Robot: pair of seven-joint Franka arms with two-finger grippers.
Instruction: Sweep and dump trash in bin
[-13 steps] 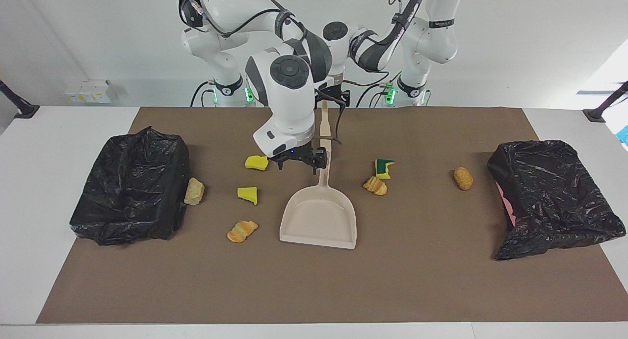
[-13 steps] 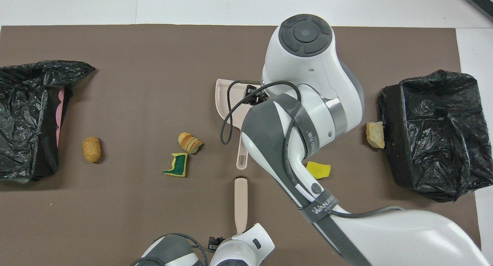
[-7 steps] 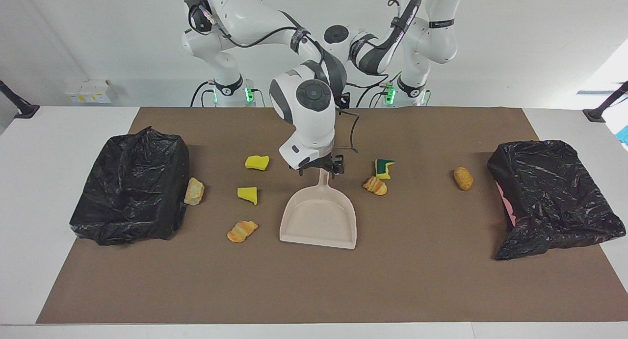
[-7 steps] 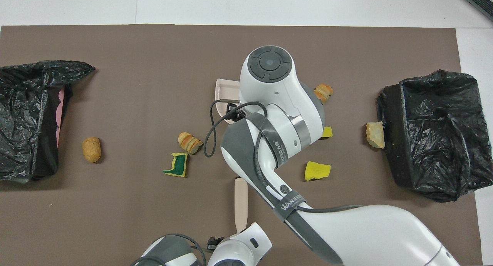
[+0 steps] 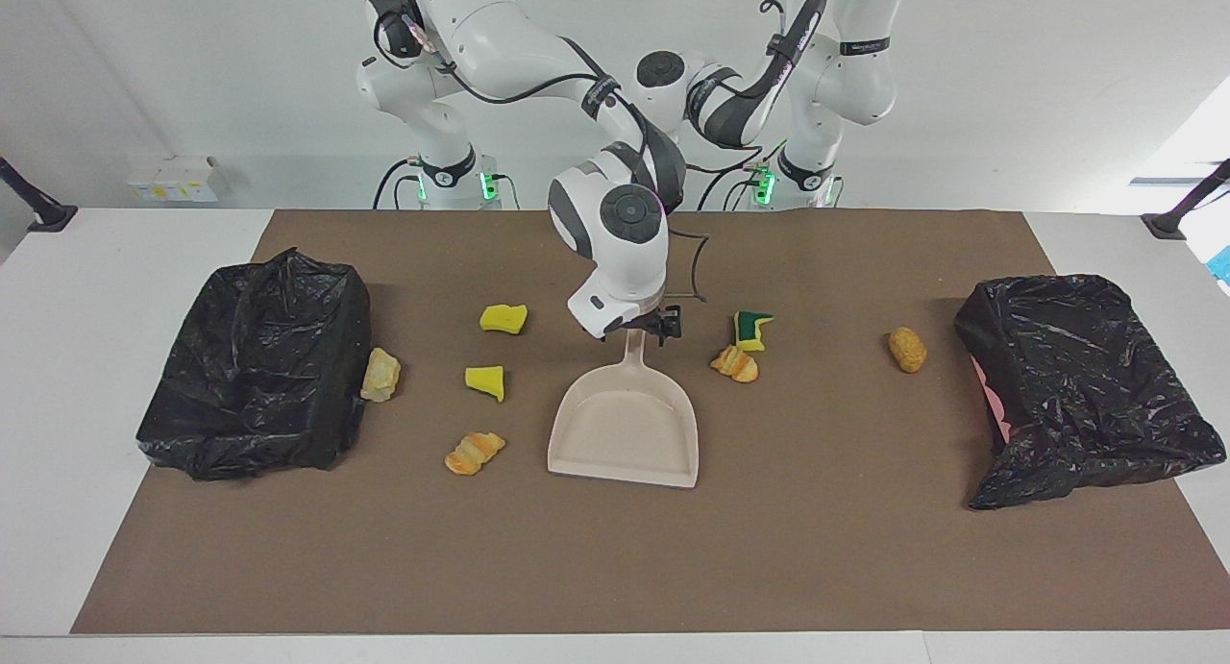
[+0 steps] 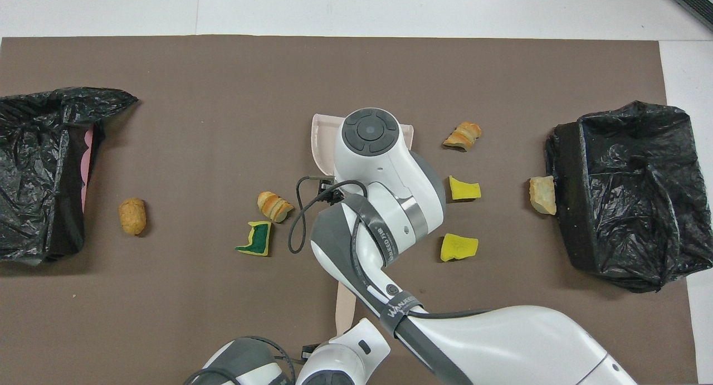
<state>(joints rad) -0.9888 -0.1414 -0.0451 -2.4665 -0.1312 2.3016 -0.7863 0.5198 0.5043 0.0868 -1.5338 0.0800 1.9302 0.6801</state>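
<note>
The right gripper (image 5: 642, 330) has travelled from beside the yellow sponge chunk (image 5: 504, 318) toward the middle of the bench (image 5: 58, 376) and has come down onto the upper end of the dustpan (image 5: 625, 424) handle; whether its fingers are spread or pinched on the handle cannot be told. The dustpan itself has not shifted and lies flat on the brown mat (image 5: 846, 529). The left gripper (image 6: 334, 368) waits at the robots' edge of the mat with the brush (image 6: 345, 307) handle reaching out from it; its finger state cannot be told either. The trash (image 5: 474, 451) is unswept: seven scraps lie scattered on the mat on both sides of the dustpan, between the two black-lined bins (image 5: 255, 366). By judgement, the task stands at taking hold of the dustpan; sweeping has not yet begun.
</note>
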